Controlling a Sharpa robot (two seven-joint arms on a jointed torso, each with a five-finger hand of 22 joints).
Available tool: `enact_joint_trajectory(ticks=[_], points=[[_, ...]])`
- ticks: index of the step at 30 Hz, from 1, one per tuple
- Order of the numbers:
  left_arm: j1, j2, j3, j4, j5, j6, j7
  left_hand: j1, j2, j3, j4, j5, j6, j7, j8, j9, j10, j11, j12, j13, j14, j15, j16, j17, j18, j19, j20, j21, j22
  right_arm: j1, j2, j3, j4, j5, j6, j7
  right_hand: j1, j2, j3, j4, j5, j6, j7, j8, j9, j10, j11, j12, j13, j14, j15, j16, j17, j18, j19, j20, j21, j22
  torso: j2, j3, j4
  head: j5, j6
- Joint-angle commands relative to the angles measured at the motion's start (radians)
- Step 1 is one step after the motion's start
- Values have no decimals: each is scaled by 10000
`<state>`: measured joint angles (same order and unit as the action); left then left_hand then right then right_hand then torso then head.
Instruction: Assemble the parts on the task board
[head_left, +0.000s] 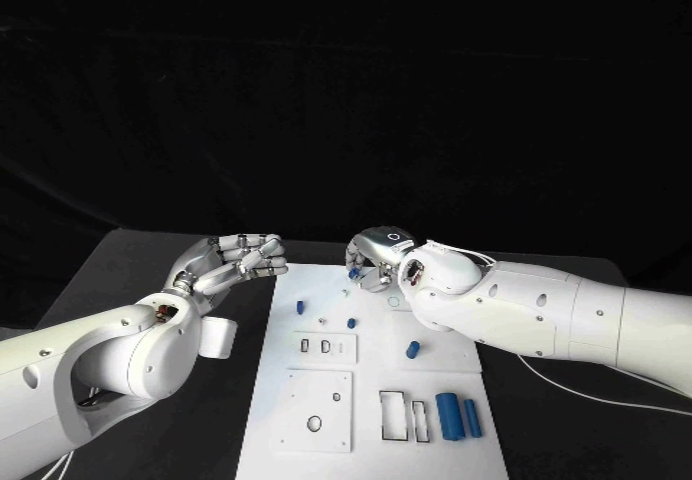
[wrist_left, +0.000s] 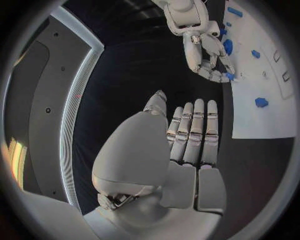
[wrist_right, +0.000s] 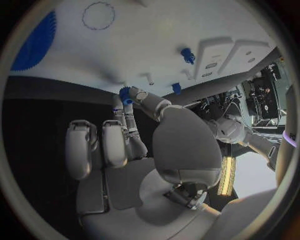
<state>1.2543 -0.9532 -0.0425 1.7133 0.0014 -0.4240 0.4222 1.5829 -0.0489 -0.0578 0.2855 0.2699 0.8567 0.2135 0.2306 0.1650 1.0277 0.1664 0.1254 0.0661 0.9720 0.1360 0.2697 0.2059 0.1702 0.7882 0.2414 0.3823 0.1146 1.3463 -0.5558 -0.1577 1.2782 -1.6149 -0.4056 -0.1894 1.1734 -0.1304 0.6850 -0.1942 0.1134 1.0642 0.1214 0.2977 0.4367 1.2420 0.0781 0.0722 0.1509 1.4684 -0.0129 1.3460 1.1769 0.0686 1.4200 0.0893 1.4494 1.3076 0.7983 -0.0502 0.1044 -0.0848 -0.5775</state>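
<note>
Two blue cylinders (head_left: 457, 414) lie side by side near the board's near right corner, on the white task board (head_left: 289, 420) that sits mid-bench. Over the board's far edge the right robot hand (head_left: 378, 262) pinches a small blue part (wrist_right: 125, 94) between thumb and fingertip. Just off the far left corner the left robot hand (head_left: 238, 262) hovers with fingers curled, holding nothing.
</note>
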Motion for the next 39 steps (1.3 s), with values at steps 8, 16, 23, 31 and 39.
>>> enact_joint_trajectory(ticks=[8, 16, 23, 31, 39], points=[[14, 33, 11, 8, -52, 228, 7, -73, -24, -51, -34, -45, -57, -7, 24, 17, 22, 74, -37, 11, -88, 14, -69, 17, 108, 7, 44, -64, -18, -3, 103, 4, -105, -171, 26, -49, 135, 82, 141, 84, 63, -44, 0, 14, 742, 192, -184, -15, 11, 326, -47, 65, 4, -143, 90, 9, 42, 212, 33, -12, 36, -11, 13], [15, 31, 11, 16, -55, 249, -2, -76, -25, -60, -37, -88, -67, -3, 29, 24, 21, 79, -56, 12, -109, 21, -85, 24, 108, 6, 49, -74, -28, -14, 231, 3, -229, -163, 136, -9, 126, 35, 163, 97, 68, -74, 5, 8, 768, 173, -174, -38, 18, 323, -39, 64, -14, -140, 80, 15, 35, 202, 48, -23, 49, 2, -16], [16, 26, 11, 29, -57, 268, -9, -78, -25, -64, -38, -105, -71, 0, 30, 26, 20, 81, -64, 12, -118, 24, -91, 26, 108, 5, 51, -79, -33, -35, 322, -1, -368, -156, 294, 13, 97, -51, 226, 143, 48, -163, 27, -26, 815, 88, -141, -87, 23, 314, -13, 68, -45, -135, 61, 35, 24, 189, 56, -23, 42, 2, -46], [17, 28, 11, 17, -58, 287, -20, -81, -26, -70, -40, -128, -78, 3, 32, 30, 13, 86, -79, 11, -131, 28, -101, 30, 107, 3, 54, -85, -39, -45, 320, -4, -411, -162, 473, -6, 22, -346, 400, 227, -40, -396, 107, -166, 877, -237, -37, -114, -3, 265, 78, 32, -207, -108, -30, 116, -44, 92, 56, -26, 46, 1, -82], [17, 23, 11, -8, -59, 298, -30, -83, -24, -74, -41, -147, -84, 6, 33, 33, 5, 91, -92, 10, -143, 32, -109, 32, 106, 1, 57, -90, -44, -46, 167, -6, -223, -159, -57, 156, -127, -1108, -131, 340, 47, -1352, 430, -908, 565, -1889, 337, -104, -349, -4, 391, -421, -1114, 127, -730, 426, -691, -930, 56, -26, 38, 16, -62]])
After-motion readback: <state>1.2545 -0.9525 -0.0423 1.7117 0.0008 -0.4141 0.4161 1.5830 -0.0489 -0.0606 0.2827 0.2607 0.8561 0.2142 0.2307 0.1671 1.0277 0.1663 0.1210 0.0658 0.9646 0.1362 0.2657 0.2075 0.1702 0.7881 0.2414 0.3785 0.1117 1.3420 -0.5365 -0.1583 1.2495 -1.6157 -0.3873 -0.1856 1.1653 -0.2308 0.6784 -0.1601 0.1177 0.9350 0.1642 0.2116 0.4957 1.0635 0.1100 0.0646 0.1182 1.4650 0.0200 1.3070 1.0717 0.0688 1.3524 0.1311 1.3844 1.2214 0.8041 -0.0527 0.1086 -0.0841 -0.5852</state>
